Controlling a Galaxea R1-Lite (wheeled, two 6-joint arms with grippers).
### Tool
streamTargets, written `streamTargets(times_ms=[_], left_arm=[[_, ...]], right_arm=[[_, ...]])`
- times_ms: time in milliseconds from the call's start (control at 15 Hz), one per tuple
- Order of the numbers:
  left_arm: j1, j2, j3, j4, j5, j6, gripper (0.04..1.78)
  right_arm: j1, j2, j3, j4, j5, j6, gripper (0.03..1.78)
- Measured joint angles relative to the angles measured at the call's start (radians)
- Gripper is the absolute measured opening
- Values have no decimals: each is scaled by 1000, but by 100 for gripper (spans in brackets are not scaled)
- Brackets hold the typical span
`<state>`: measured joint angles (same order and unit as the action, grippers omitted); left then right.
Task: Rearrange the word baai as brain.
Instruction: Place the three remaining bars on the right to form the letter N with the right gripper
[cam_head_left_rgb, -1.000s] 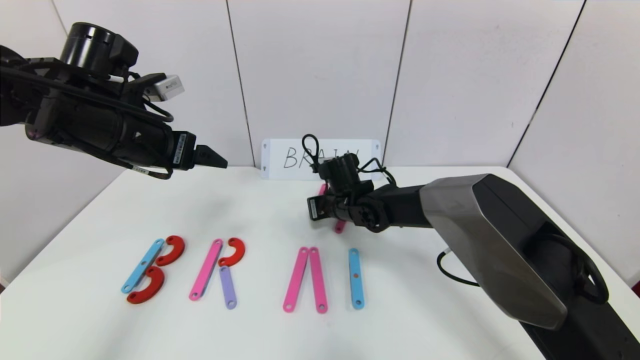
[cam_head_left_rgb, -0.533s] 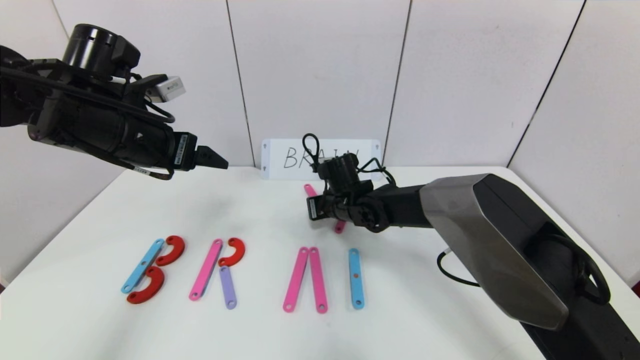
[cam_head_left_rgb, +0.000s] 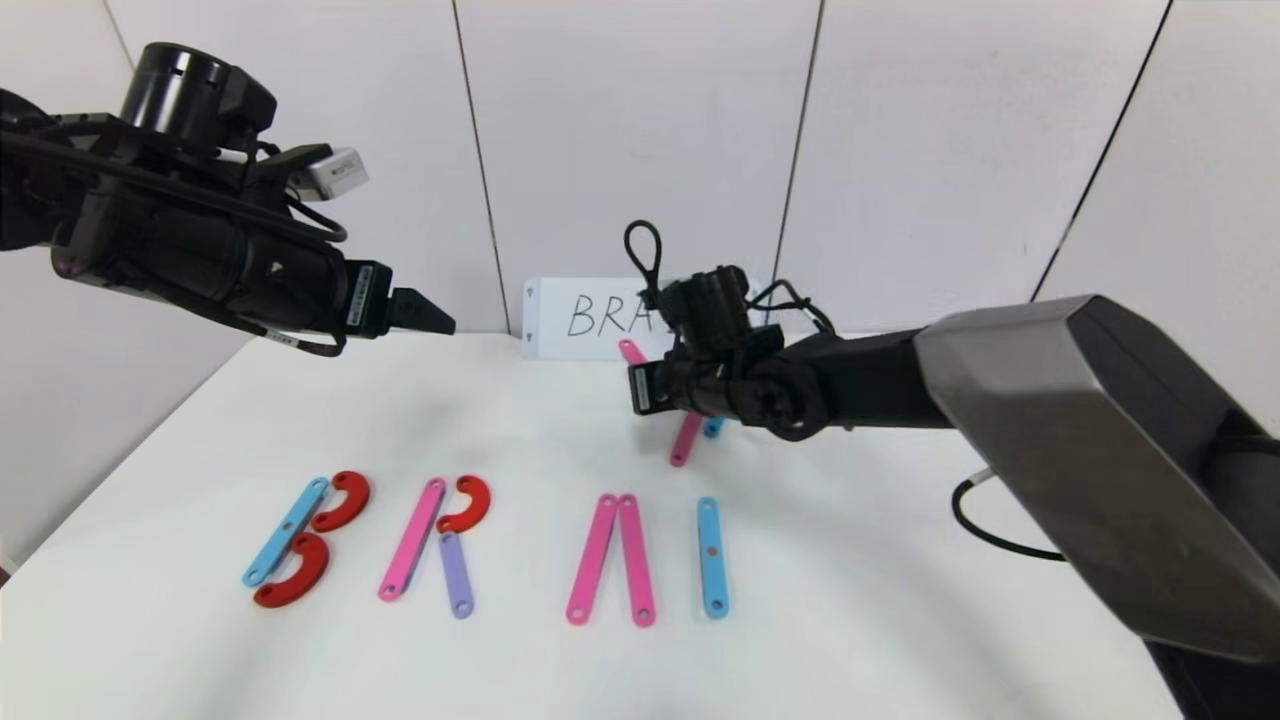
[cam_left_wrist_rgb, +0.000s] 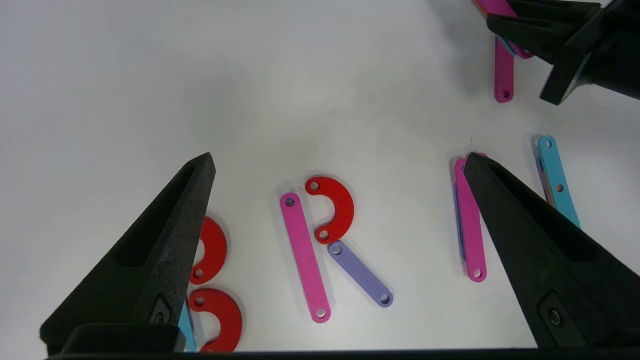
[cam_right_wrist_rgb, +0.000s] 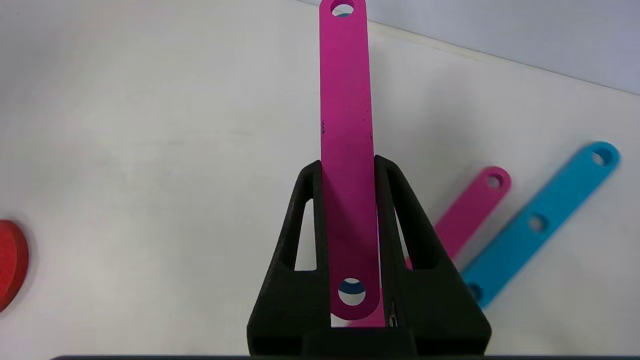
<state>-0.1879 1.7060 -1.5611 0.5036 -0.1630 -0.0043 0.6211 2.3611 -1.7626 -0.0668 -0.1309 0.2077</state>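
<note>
Above white table, right gripper clamped on flat holed pink strip, spare pink strip and blue strip beneath it, letter row nearer; left gripper spread wide aloft.

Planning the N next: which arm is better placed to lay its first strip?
Right. The right claw is already shut on a pink strip, lifted behind the blue I strip. The left claw hangs open and empty above the letters.
</note>
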Motion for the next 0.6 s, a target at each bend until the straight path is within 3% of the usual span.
streamTargets(times_ms=[333,600], left_arm=[[0,-1,1,0,0,0,174],[1,-1,2,0,0,0,174]], right_arm=[[-1,-229,389,-152,-61,8,30],[10,-353,643,-230,-140,114,30]])
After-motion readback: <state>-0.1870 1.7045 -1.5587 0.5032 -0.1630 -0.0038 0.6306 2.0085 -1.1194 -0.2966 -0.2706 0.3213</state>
